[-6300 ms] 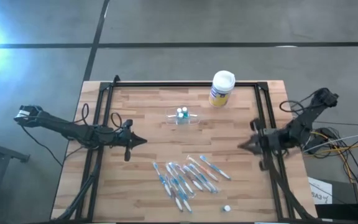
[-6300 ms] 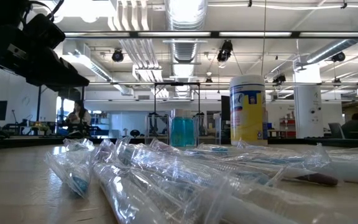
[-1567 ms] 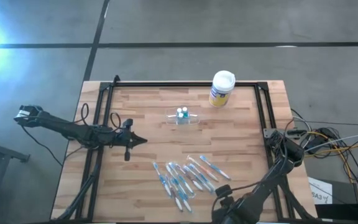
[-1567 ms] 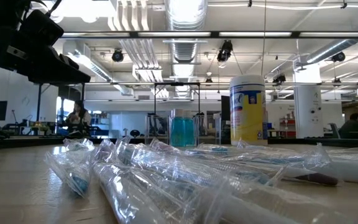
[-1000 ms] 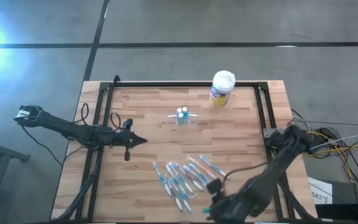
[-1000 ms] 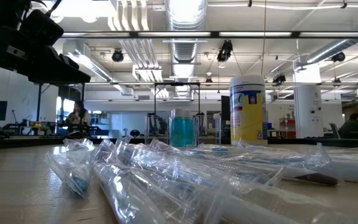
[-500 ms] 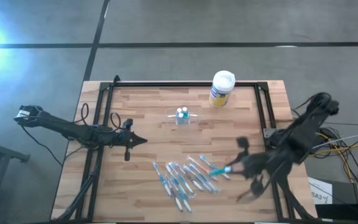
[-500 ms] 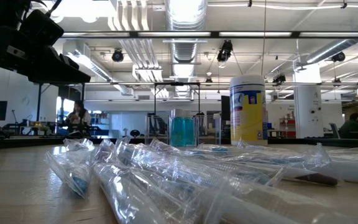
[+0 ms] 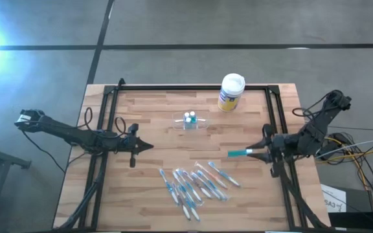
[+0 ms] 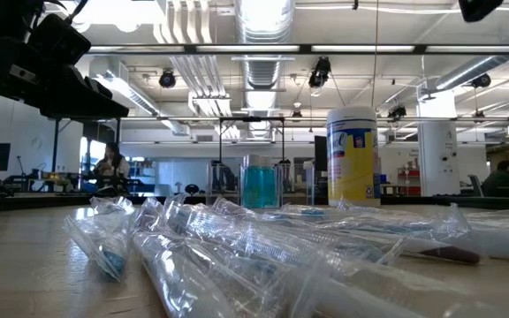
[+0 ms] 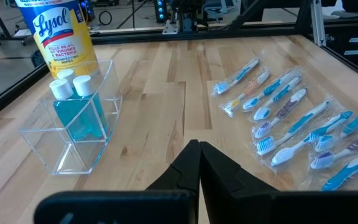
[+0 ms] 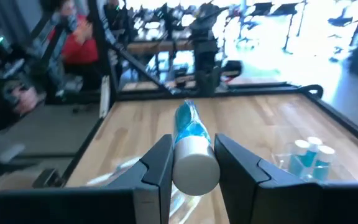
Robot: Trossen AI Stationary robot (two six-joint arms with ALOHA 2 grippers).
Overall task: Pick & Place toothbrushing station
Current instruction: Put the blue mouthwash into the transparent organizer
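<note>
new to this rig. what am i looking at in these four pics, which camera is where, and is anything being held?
Two dark robot arms work at a wooden table. One camera looks straight down, one sits at table height, and one rides on each wrist. On the table lie a pile of plastic-wrapped toothbrushes, a clear plastic cup holding white-capped blue tubes, and a yellow canister with a white lid. The right gripper holds a small white-capped blue tube above the table's right side. The left gripper waits at the left, shut and empty.

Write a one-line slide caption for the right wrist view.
Right hand holds a small white-capped blue tube above the wooden table, with the clear cup ahead.
</note>
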